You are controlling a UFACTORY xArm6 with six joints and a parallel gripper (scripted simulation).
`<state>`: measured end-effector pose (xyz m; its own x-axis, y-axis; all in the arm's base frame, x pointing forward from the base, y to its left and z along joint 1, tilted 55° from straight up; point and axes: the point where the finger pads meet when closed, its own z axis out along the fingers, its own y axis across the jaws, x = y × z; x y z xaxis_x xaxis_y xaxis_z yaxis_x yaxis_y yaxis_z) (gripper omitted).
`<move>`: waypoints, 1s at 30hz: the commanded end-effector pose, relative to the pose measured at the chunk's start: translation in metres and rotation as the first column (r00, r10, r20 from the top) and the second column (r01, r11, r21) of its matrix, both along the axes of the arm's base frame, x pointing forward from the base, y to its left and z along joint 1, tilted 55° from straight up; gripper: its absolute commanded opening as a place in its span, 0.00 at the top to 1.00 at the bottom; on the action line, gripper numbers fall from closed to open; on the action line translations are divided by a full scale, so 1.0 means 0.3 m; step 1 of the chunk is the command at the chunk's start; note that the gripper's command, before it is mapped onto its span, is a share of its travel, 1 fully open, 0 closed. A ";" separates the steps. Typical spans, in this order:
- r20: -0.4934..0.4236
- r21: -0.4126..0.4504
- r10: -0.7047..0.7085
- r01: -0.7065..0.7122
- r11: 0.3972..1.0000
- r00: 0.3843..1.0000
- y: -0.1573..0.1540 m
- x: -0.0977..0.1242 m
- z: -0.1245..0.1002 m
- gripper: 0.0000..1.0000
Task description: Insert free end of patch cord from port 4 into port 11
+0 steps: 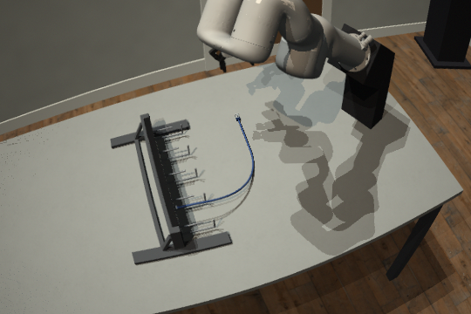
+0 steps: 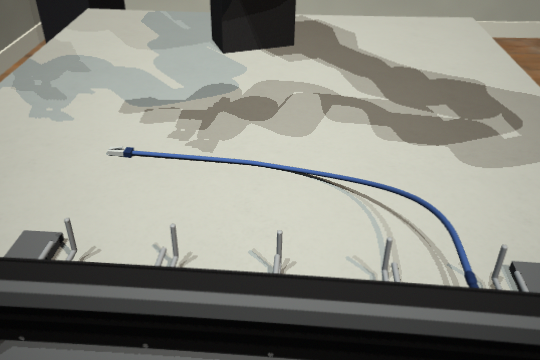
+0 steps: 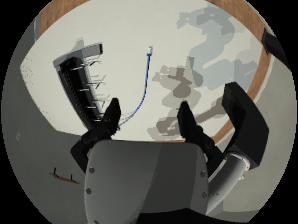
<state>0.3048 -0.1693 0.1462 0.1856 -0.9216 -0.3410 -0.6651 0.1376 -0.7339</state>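
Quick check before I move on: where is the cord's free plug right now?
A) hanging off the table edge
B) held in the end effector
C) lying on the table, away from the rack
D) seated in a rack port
C: the free plug lies on the table, apart from the rack, and the end effector is open and empty.

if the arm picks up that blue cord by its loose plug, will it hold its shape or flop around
Probably floppy: the thin blue patch cord lies in a loose curve on the grey table. Its far end stays in the dark rack, so lifting the clear plug likely drags the curve. The open tool holds nothing.
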 end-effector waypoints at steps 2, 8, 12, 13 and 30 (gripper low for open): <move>0.002 0.030 -0.062 0.062 0.998 0.998 -0.034 -0.002 0.001 0.00; 0.002 0.035 -0.071 0.071 0.997 0.997 -0.038 -0.003 0.001 0.00; 0.002 0.035 -0.072 0.071 0.997 0.997 -0.038 -0.003 0.001 1.00; 0.002 0.035 -0.072 0.071 0.997 0.997 -0.038 -0.003 0.001 1.00; 0.002 0.035 -0.071 0.071 0.997 0.997 -0.038 -0.003 0.001 1.00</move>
